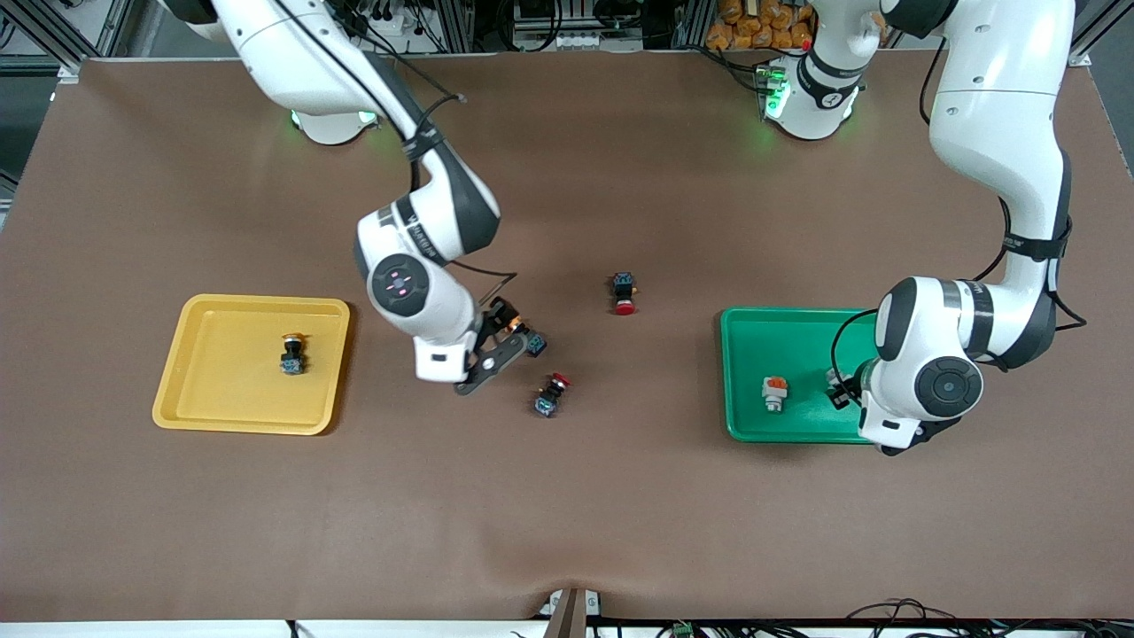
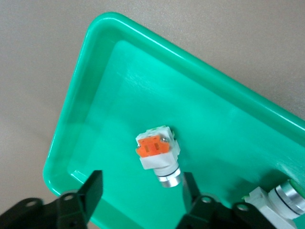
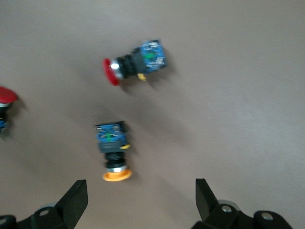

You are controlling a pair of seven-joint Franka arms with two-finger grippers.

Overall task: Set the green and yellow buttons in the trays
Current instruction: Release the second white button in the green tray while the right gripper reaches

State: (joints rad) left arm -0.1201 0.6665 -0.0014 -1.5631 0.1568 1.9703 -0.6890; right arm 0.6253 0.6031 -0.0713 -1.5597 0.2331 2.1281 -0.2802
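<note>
1. The green tray [image 1: 744, 372] is sitting toward the left arm's end of the table, and the yellow tray [image 1: 221, 315] is sitting toward the right arm's end.
2. The left gripper [image 2: 138, 200] is hanging over the green tray with its fingers [image 2: 93, 188] spread apart and holding nothing.
3. A whitish-silver button with an orange block [image 2: 157, 152] is lying on the green tray's floor, showing between the spread fingers in the left wrist view.
4. A second whitish-silver button [image 2: 281, 202] is lying in the same tray, just beside the left gripper, and is partly hidden by the arm in the front view.
5. The right gripper [image 3: 140, 200] is hovering over the bare table between the two trays, its fingers [image 3: 76, 198] standing wide apart and empty.
6. A yellow-capped button with a blue end [image 3: 113, 150] is lying on the table under the right gripper.
7. Another yellow-capped button [image 1: 293, 353] is resting inside the yellow tray.
8. Two red-capped switches are lying on the table between the trays: one [image 1: 624, 293] farther from the front camera and one [image 1: 551, 394] nearer to it, near the right gripper.
</note>
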